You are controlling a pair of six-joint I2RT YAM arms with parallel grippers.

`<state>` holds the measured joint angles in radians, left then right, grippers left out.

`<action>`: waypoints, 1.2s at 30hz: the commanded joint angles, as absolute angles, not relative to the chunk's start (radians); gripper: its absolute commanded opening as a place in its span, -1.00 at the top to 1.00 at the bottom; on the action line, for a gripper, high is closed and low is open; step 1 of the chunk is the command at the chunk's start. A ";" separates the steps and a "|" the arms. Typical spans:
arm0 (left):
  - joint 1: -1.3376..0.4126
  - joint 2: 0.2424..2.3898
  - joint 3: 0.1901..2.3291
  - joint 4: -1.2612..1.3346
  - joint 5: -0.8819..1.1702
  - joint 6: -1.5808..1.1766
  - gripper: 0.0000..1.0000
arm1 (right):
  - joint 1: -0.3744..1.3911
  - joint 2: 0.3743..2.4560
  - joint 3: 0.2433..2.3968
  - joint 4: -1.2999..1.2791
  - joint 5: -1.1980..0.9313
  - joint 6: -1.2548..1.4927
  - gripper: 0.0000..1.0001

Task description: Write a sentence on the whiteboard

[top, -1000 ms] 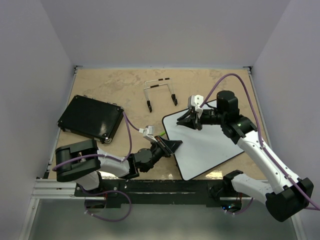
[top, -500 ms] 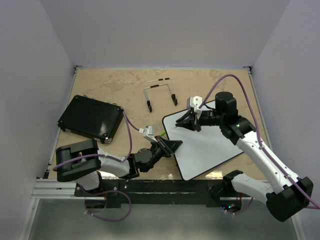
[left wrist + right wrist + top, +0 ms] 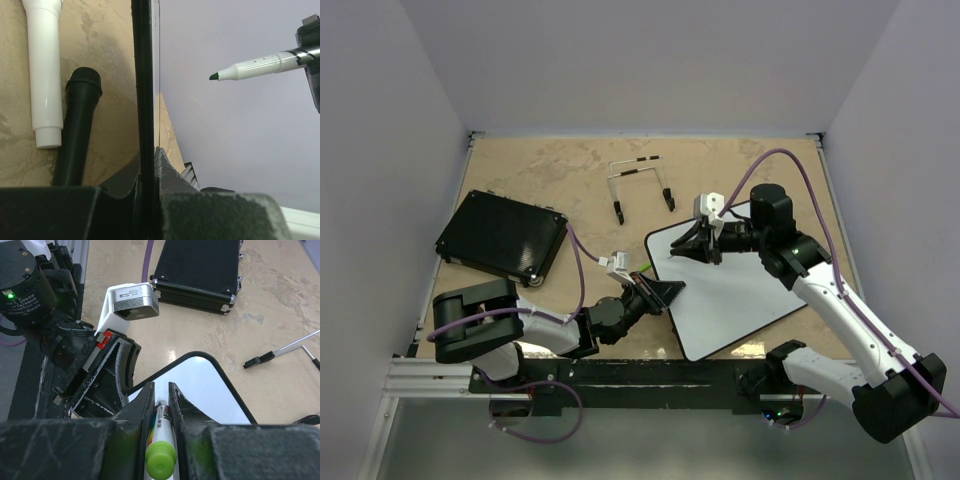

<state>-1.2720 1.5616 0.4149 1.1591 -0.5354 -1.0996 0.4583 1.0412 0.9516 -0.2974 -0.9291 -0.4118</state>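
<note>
Top view: the whiteboard (image 3: 740,290) lay tilted, right of centre. The left gripper (image 3: 661,292) was clamped on its left edge. The right gripper (image 3: 705,243) hung over the board's upper-left corner, its grip too small to read here. A black case (image 3: 500,237) sat at left.

Left wrist: the jaws were pressed together on the board's black frame. A green-tipped marker (image 3: 255,65) showed upper right; whether the tip touched, I couldn't tell. A white tube (image 3: 44,70) and a black microphone (image 3: 77,125) lay at left.

Right wrist: the fingers (image 3: 142,410) pinched the marker, with the board's corner just beyond.
</note>
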 commanded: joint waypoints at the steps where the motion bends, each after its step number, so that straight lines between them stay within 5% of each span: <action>1: -1.279 1.562 0.416 1.252 -0.512 -1.045 1.00 | 0.463 1.042 0.986 -0.288 -0.969 -0.400 1.00; 36: -1.261 1.563 0.399 1.305 -0.468 -1.029 1.00 | 0.463 1.066 0.983 -0.250 -0.873 -0.387 1.00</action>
<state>-1.2583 1.5700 0.4019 1.1881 -0.4988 -1.0954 0.4583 1.0744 0.9607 -0.2985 -0.8989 -0.4099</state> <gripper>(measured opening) 0.086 0.167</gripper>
